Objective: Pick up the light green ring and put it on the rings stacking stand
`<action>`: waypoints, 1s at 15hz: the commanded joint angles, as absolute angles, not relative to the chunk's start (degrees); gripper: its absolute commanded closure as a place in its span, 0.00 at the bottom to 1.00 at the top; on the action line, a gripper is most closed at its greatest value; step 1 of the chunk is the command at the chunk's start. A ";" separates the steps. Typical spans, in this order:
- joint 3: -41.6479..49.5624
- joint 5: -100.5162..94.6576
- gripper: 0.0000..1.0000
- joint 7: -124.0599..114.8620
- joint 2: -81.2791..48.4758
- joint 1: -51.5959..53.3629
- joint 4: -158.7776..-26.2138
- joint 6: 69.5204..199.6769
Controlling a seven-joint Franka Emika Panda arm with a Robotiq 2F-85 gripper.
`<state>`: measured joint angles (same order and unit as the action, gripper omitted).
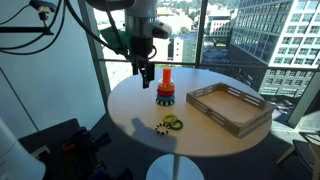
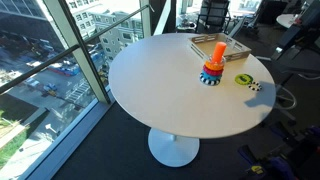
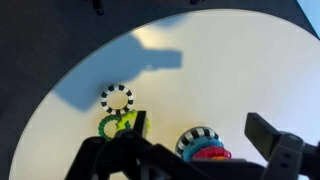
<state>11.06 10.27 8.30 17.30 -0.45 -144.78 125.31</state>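
The light green ring (image 3: 121, 125) lies flat on the white round table (image 3: 230, 70), touching a black-and-white toothed ring (image 3: 117, 98). It also shows in both exterior views (image 1: 173, 121) (image 2: 243, 79). The rings stacking stand (image 1: 165, 88), an orange post with coloured rings round its foot, stands near the table's middle (image 2: 212, 63); its lower rings show at the bottom of the wrist view (image 3: 203, 148). My gripper (image 1: 146, 74) hangs open and empty above the table beside the stand, apart from the ring; in the wrist view its fingers (image 3: 199, 127) straddle the stand's lower rings.
A large tan rectangular tray (image 1: 228, 110) stands on the table past the stand (image 2: 213, 44). The toothed ring (image 1: 161, 127) lies near the table's edge. Glass windows are on two sides of the table.
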 commanded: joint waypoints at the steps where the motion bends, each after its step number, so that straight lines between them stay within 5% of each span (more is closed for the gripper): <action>1: 9.81 10.69 0.00 8.65 17.22 -1.75 -144.69 125.14; 15: 4.83 4.42 0.00 -2.13 12.67 -3.35 -138.89 128.40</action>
<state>7.35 7.68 3.04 16.24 -2.06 -142.32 127.24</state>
